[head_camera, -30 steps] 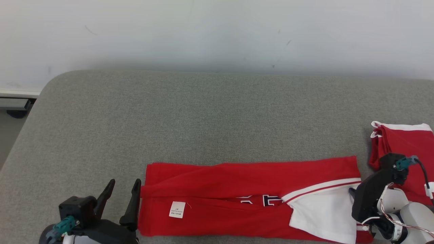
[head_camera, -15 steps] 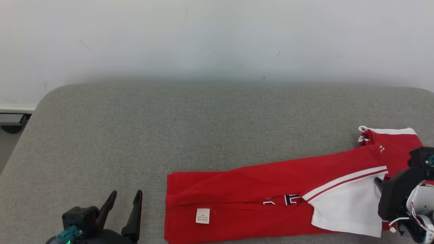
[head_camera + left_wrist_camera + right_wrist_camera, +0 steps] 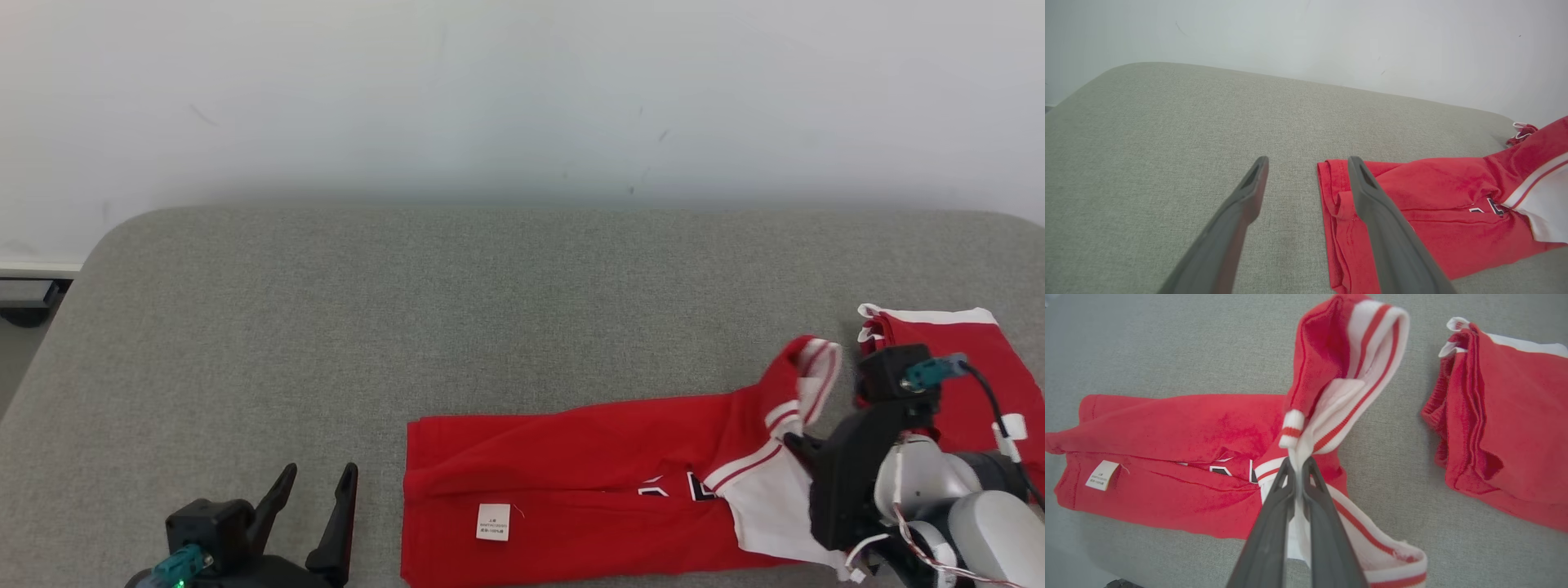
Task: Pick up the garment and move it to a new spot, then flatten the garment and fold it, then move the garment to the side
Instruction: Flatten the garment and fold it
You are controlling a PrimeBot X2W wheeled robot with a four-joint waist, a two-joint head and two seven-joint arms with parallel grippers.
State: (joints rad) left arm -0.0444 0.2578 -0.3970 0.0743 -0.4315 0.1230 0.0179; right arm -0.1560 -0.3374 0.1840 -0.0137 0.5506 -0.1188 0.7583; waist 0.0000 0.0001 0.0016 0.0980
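Observation:
The garment (image 3: 588,482) is red with white striped trim and a white label, lying as a long folded strip near the front edge of the grey cushioned surface (image 3: 490,310). My right gripper (image 3: 804,445) is shut on its white and striped right end (image 3: 1331,416), which is lifted and curls over toward the left. In the left wrist view the garment's (image 3: 1433,212) left hem lies just behind the right finger. My left gripper (image 3: 317,490) stands open at the lower left, just left of the garment's left edge, holding nothing.
A second red garment (image 3: 955,367) with white trim lies folded at the right edge, also seen in the right wrist view as a red stack (image 3: 1506,428). A white wall (image 3: 522,98) backs the surface. Bare grey cushion spreads to the left and behind.
My right gripper has lifted the garment's right end and carried it leftward, so it now curls over. The camera shifted between the earliest frame and now. My left gripper stays open.

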